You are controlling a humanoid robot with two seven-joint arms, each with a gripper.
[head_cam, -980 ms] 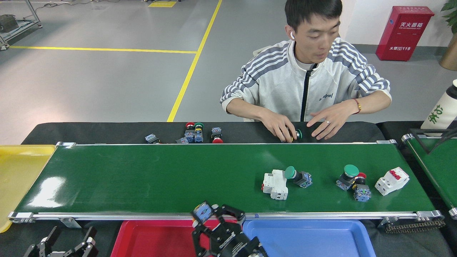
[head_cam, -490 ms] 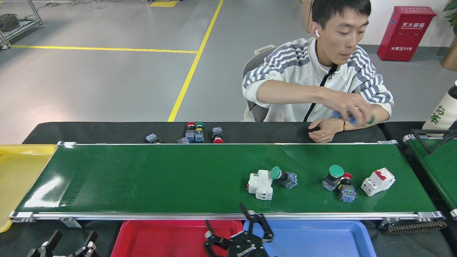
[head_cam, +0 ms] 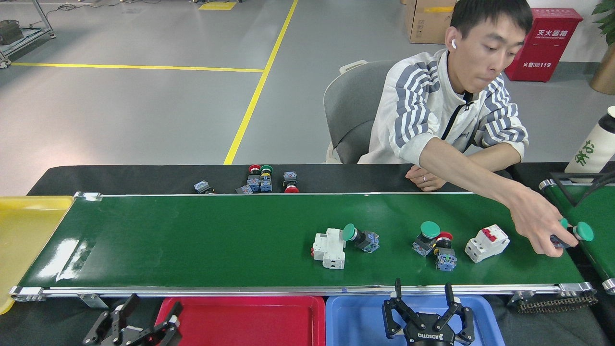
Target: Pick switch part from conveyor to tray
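Setting: grey workshop floor with yellow lines behind a long glossy dark-green conveyor belt [head_cam: 192,240] with silver side rails.

Parts on belt: a white block-shaped breaker [head_cam: 329,247] touching a green-capped push-button switch [head_cam: 359,236]; further right, a green mushroom-cap switch [head_cam: 425,236] and a red-capped switch [head_cam: 444,254] huddled together, then a white breaker with a red lever [head_cam: 486,242].

Trays: a red plastic tray [head_cam: 240,319] and a blue plastic tray [head_cam: 360,319] sit just below the near rail; a yellow tray [head_cam: 24,230] lies at the belt's left end.

Right claw: my right gripper [head_cam: 423,293] hangs over the blue tray, fingers spread, holding nothing, just short of the rail.

Left claw: my left gripper [head_cam: 144,312] moves low by the red tray, spread and empty.

Person: a seated worker's hand [head_cam: 540,226] reaches across the belt's right end, holding green-capped parts.

Risk: I judge that a reach now could meet that arm; the touching pairs could also yield a double pick or knock a neighbour away.

Unclear: both grippers are cut off by the lower edge; tray contents are mostly out of frame; small parts on the black cloth [head_cam: 144,178] beyond are too small to identify.
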